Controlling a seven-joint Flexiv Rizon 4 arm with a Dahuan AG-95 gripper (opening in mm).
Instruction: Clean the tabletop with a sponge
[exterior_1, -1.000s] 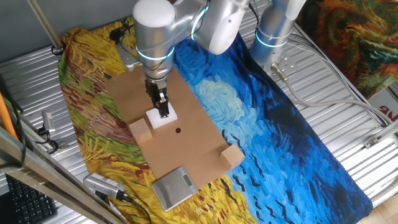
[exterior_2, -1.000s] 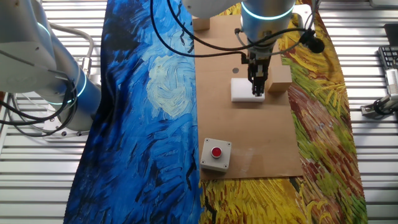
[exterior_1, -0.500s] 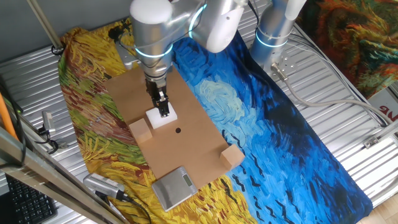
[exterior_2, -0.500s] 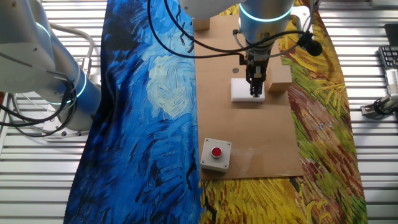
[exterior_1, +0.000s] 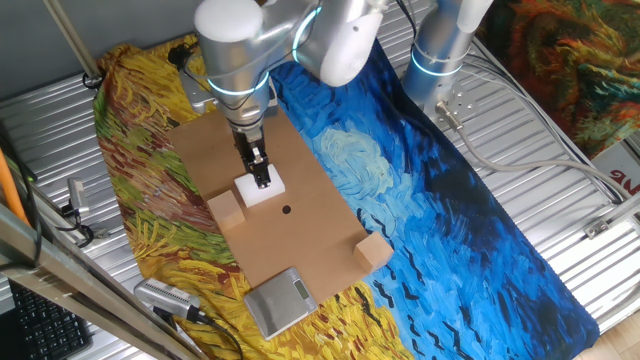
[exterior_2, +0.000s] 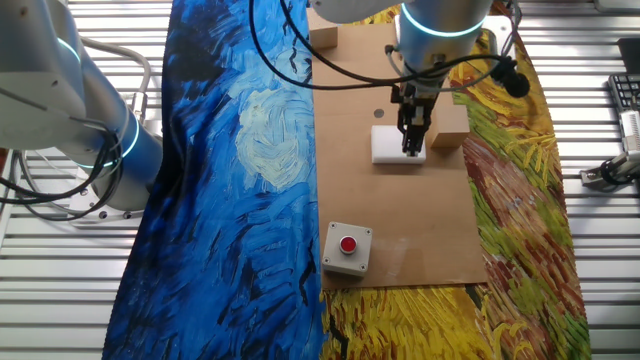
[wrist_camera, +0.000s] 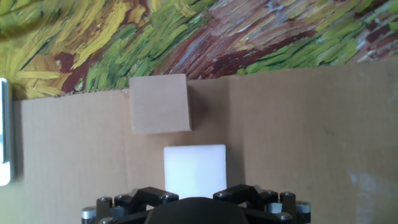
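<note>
The white sponge (exterior_1: 258, 190) lies on the brown tabletop board (exterior_1: 310, 240), near its dark dot (exterior_1: 286, 209). My gripper (exterior_1: 262, 181) points straight down onto the sponge, and its fingers are open above the block. In the other fixed view the gripper (exterior_2: 411, 148) hovers over the sponge's (exterior_2: 392, 146) right side. In the hand view the sponge (wrist_camera: 194, 170) sits between my fingers at the bottom edge, on the board (wrist_camera: 298, 137); the gripper (wrist_camera: 193, 190) is mostly cut off.
A tan cube (exterior_1: 226, 210) stands right beside the sponge and shows in the hand view (wrist_camera: 159, 103). Another cube (exterior_1: 373, 250) and a grey scale (exterior_1: 280, 302) sit at the board's near end. A red-button box (exterior_2: 347, 247) sits at the other end. Painted cloth (exterior_1: 450, 200) surrounds the board.
The arm's upper part has leaned a little to the left. The gripper and the sponge stay at nearly the same spot on the board.
</note>
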